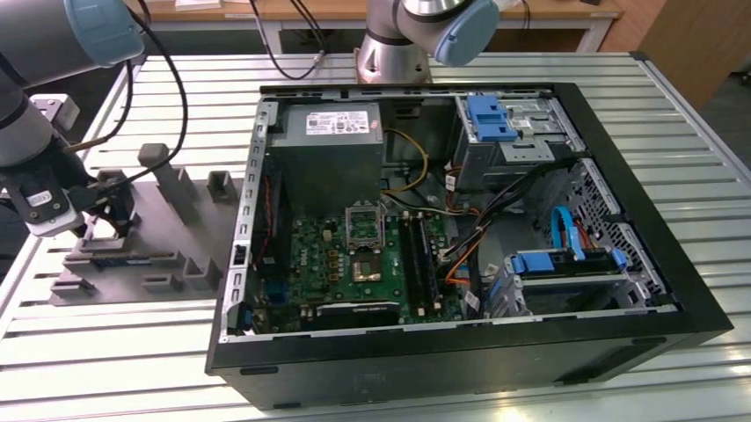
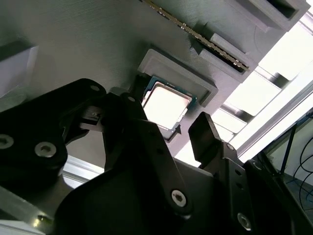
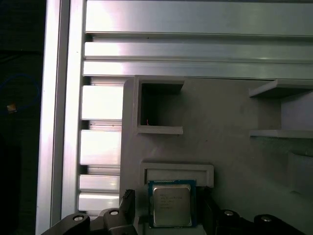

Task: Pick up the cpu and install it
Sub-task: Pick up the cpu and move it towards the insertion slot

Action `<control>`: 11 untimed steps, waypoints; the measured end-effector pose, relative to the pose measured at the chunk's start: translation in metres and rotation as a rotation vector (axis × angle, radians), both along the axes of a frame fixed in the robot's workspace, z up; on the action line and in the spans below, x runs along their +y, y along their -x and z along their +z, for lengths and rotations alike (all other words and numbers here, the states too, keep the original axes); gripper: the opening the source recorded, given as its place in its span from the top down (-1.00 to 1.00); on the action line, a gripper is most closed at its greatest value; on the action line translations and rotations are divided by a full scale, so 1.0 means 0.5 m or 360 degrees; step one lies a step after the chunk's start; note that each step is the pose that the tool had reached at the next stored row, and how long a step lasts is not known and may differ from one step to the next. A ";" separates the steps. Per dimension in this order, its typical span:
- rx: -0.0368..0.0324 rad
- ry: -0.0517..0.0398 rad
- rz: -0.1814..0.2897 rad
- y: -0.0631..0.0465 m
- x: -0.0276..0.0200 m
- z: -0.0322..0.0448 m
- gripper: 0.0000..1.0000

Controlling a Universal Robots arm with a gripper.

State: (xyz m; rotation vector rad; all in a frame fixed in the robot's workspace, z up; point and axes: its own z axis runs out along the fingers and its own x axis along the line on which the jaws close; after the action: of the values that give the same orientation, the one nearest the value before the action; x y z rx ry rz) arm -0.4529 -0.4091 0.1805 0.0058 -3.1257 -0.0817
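The cpu [image 3: 170,205] is a small square chip with a shiny metal top. It lies flat in a shallow pocket of the grey moulded tray [image 1: 158,259]. In the second wrist view the cpu [image 2: 166,104] gleams between my two black fingers. My gripper [image 1: 104,209] hangs low over the tray at the exterior view's left. It is open, with one finger [image 2: 122,115] on each side of the chip and a gap on both sides. Nothing is held.
An open computer case [image 1: 657,290] lies to the exterior view's right of the tray, with the green motherboard [image 1: 340,264] facing up. Upright blocks [image 1: 153,158] rise from the tray near my gripper. A second arm's base [image 1: 393,44] stands behind the case.
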 end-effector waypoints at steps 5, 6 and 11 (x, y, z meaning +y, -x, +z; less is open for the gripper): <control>0.0000 0.0000 0.0000 0.000 0.0000 0.001 -0.10; 0.0000 0.0000 0.0000 0.000 0.0000 0.001 -0.10; 0.0000 0.0000 0.0000 0.000 0.0000 0.003 -0.10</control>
State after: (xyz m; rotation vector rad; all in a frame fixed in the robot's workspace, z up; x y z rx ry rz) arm -0.4529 -0.4091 0.1817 0.0055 -3.1256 -0.0816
